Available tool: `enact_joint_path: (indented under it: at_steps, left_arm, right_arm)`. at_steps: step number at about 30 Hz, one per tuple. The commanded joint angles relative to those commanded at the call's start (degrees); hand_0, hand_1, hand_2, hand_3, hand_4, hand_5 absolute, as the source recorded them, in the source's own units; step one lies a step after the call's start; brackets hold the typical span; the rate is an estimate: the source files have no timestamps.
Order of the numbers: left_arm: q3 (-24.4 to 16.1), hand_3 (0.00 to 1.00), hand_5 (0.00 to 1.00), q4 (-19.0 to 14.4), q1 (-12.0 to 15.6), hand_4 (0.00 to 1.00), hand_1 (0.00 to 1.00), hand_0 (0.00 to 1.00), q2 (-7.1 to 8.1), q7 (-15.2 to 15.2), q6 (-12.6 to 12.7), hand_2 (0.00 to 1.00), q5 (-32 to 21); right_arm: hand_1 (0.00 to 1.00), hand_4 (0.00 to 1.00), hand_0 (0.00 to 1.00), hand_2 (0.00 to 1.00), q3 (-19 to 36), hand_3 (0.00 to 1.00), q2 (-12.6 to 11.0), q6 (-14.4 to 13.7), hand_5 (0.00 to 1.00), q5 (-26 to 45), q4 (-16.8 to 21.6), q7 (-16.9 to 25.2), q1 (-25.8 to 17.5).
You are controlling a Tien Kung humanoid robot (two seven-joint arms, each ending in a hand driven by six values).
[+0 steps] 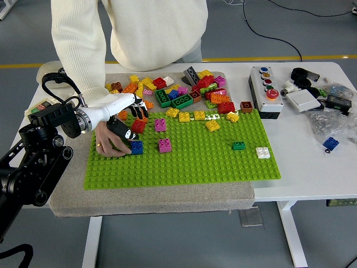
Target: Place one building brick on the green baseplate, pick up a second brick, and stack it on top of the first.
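From the head view, the left hand [129, 114] hangs over the baseplate's [189, 162] far-left corner, fingers curled down, gripping nothing I can make out. A person's hand [111, 140] touches the baseplate, fingertips against a blue brick [136, 147]. A pink brick [164, 145] sits just right of it.

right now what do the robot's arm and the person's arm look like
The robot's left arm is black, with round joints and a black cable looping over the wrist. Its hand has a white shell and black fingertips. The person's arm wears a cream knit sleeve with a ribbed cuff; a ring shows on the person's hand.
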Motion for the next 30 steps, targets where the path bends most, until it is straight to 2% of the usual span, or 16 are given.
enact_joint_path:
  at_steps: [4, 13, 15, 18, 22, 30]
  left_arm:
    - [0.06, 0.548, 0.016, -0.23, 0.04, 0.938, 0.551, 0.658, 0.04, -0.01, -0.35, 0.536, 0.00]
    - [1.23, 0.542, 0.018, -1.81, -0.06, 0.929, 0.547, 0.652, 0.28, 0.47, -7.76, 0.535, 0.00]
    - [1.36, 0.542, 0.018, -1.80, -0.21, 0.929, 0.547, 0.652, 0.24, 0.70, -8.58, 0.535, 0.00]
    - [1.38, 0.542, 0.018, -1.63, -0.38, 0.929, 0.547, 0.652, 0.12, 0.95, -8.80, 0.535, 0.00]
    - [1.21, 0.540, 0.020, -0.29, -1.21, 0.925, 0.546, 0.640, -0.50, 2.00, -10.43, 0.530, 0.00]
    - [0.60, 0.541, 0.019, 3.59, -2.19, 0.924, 0.544, 0.634, -1.16, 2.02, -9.91, 0.529, 0.00]
  right_arm:
    - [0.645, 0.829, 0.741, 0.713, 0.04, 0.601, -0.02, -0.02, 0.402, 0.01, 0.00, 0.00, 0.02]
    - [0.643, 0.829, 0.740, 0.713, 0.01, 0.602, -0.04, -0.01, 0.402, 0.02, 0.00, 0.01, 0.06]
    - [0.643, 0.829, 0.740, 0.713, -0.01, 0.602, -0.05, 0.00, 0.402, 0.01, 0.00, 0.01, 0.07]
    - [0.643, 0.829, 0.740, 0.713, -0.07, 0.602, -0.05, 0.01, 0.402, 0.02, 0.00, 0.02, 0.05]
    - [0.645, 0.829, 0.740, 0.713, -0.16, 0.602, -0.04, 0.07, 0.403, -0.10, 0.00, 0.00, 0.05]
    - [0.646, 0.829, 0.741, 0.713, -0.30, 0.602, -0.11, 0.05, 0.402, -0.10, 0.00, 0.03, 0.07]
